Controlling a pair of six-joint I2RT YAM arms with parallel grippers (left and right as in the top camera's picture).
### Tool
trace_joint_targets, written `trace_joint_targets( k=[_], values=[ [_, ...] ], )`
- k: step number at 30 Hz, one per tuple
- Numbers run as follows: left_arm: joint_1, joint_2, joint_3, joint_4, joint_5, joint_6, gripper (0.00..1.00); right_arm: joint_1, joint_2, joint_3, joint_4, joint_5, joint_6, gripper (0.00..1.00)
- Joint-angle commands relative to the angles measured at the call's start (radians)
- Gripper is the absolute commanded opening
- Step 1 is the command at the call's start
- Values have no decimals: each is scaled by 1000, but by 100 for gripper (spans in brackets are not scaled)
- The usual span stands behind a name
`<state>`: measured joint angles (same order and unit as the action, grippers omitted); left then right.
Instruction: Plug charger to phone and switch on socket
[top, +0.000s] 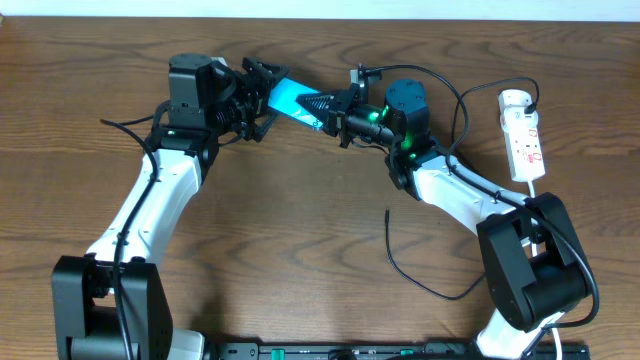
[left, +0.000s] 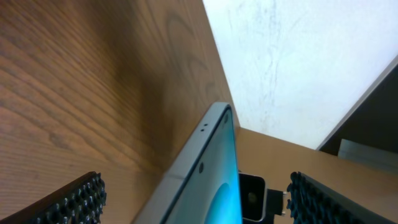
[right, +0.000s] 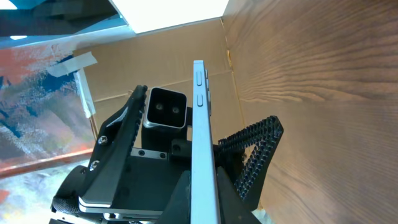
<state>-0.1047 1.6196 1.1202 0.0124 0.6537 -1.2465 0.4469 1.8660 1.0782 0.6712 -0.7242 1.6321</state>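
Phone between left gripper and right gripper; socket right; charger before them.

The phone is a slim slab with a lit light-blue screen, at far centre, long axis slanting from far left to near right, screen facing up. Its right end is pinched in the right claw. Seen edge-on, it shows side buttons.

The charger, a thin black cable, lies loose on the worktop right of centre. Its free tip points far, well apart from the phone, and the rest curves near and right.

The socket, a white strip with red marks, lies far right, its round plug at the far end.
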Motion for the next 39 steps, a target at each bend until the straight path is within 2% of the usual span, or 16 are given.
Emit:
trace_joint_targets(
  k=[1,2,7,11,31,39],
  values=[
    [3,-15,-2,9,20,-16,93,24,5,14,18,-12,21,1],
    [3,-15,-2,10,20,-16,92,24,5,14,18,-12,21,1],
    [3,-15,-2,35,20,-16,75,26,5,14,22,-12,28,1],
    [3,-15,-2,62,20,-16,69,26,5,14,22,-12,44,1],
    [3,-15,-2,84,19,-15,60,26,5,14,24,19,233,2],
    [3,-15,-2,84,16,-15,50,26,5,14,25,40,242,2]
  ],
)
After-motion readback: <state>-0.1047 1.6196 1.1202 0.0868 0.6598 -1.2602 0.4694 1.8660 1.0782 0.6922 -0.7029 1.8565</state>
